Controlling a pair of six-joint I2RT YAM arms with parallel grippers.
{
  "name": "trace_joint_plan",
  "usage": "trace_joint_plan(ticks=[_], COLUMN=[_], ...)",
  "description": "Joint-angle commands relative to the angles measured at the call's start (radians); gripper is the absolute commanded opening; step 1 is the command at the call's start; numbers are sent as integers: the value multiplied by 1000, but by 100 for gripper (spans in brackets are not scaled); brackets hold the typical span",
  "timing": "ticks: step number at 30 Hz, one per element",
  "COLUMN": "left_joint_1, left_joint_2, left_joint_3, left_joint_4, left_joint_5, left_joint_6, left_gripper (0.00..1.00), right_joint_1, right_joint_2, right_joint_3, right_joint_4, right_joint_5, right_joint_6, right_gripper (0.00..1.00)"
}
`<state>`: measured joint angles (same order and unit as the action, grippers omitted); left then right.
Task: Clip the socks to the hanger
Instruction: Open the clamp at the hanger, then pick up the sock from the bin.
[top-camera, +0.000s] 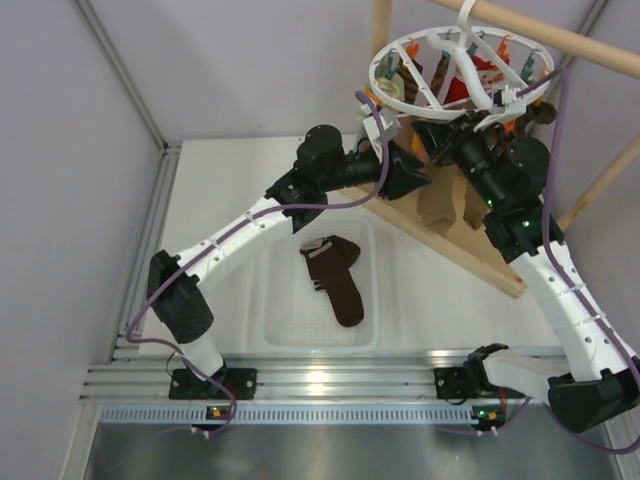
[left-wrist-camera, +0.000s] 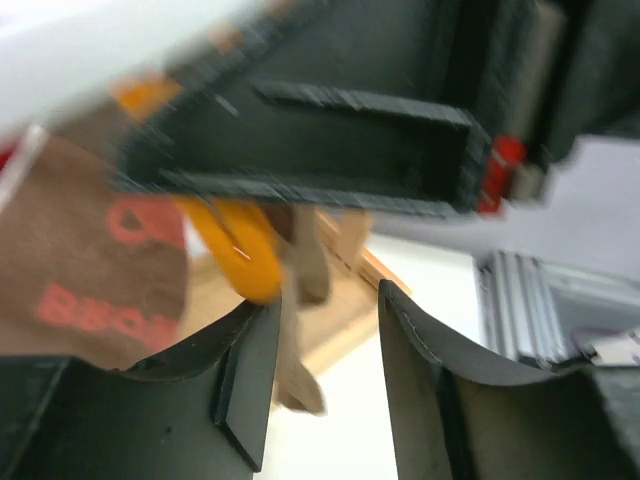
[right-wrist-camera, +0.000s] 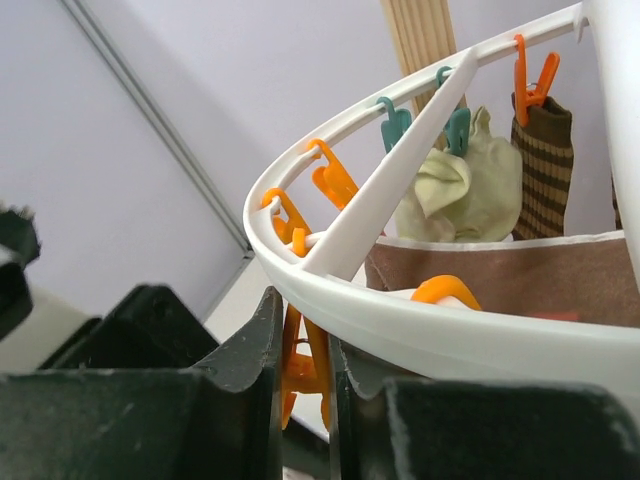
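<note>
Both brown socks (top-camera: 335, 275) lie in white tray (top-camera: 285, 335), centre frame, neither clipped. Hanger (top-camera: 374, 68) upper right. Right gripper (right-wrist-camera: 303, 335) pinched on orange peg (right-wrist-camera: 298, 380) under the ring; left gripper (left-wrist-camera: 325, 320) jaws apart, empty. Clipping these two socks remains

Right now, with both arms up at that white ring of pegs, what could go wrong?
The right tool pinches an orange peg under the hanger; a tug might tilt or swing the ring. The brown socks lie in the tray, held by neither tool, so the peg may snap shut empty. A purple cable runs beside the ring and could snag.
</note>
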<state>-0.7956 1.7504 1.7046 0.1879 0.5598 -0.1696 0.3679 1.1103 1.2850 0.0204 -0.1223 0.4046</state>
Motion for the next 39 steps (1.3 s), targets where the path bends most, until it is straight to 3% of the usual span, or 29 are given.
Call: trace_joint_plan(ticks=[1,5,8,9,13,16,17,18,20,21,22,24,27,32,36,39], left_joint_1=[-5,67,111,110,96,95,96,96,96,96,104,124,127,148,251,263], left_joint_2=[-153,-279,-348,-364,-381,-351,-345,-344,-357,-385,-400,-455,-528,-528,-413,-375], left_joint_3=[-81,-170,-215,-246,-350,-451,-471,-514,-562,-616,-643,-715,-807,-902,-875,-875], left_joint_4=[-76,-252,-586,-755,-1052,-994,-936,-882,-673,-610,-551,-437,-297,-196,-196,-144], left_joint_5=[104,188,336,339,264,123,86,39,-142,-223,-368,-426,-523,-696,-634,-636], left_joint_6=[65,151,463,643,993,1007,963,821,623,423,322,73,-155,-316,-451,-464], left_gripper=[50,58,60,60,55,49,47,44,42,42,43,41,45,52,54,54], right_joint_1=[-12,-21,-23,-23,-29,-29,-29,-29,-29,-29,-30,-29,-29,-29,-29,-30], right_joint_2=[6,0,-3,-4,-15,-15,-15,-15,-14,-17,-15,-17,-15,-9,-9,-10], right_joint_3=[48,43,34,30,14,14,14,17,19,17,17,14,7,13,13,8], right_joint_4=[46,41,35,33,30,19,13,10,7,4,1,0,0,-5,-10,-10], right_joint_5=[-39,-50,-51,-53,-56,-56,-56,-56,-57,-56,-54,-56,-56,-53,-51,-50], right_joint_6=[37,48,43,40,23,19,17,16,10,10,7,5,7,11,8,7], right_gripper=[0,0,0,0,0,0,0,0,0,0,0,0,0,0,0,0])
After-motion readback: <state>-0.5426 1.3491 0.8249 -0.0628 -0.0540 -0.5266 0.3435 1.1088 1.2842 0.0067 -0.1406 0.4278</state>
